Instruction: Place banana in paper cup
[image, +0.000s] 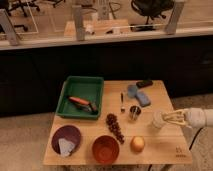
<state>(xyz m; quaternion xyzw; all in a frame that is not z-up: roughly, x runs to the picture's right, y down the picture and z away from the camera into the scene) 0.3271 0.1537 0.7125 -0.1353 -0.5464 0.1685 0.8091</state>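
- The banana (171, 118): slim, pale yellowish-white, lying roughly level in the closed gripper (165, 118), its left end over the cup's rim.
- The paper cup (158, 121): plain white, upright near the table's right edge, just right of the steel cup; the banana seems to touch its rim, though that is unclear.

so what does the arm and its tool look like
The arm is a thick, rounded white tube coming in from the right edge. Its tool, by the paper cup, has slim pale cream fingers. A thin black cable curves down below the arm; no markings can be made out.
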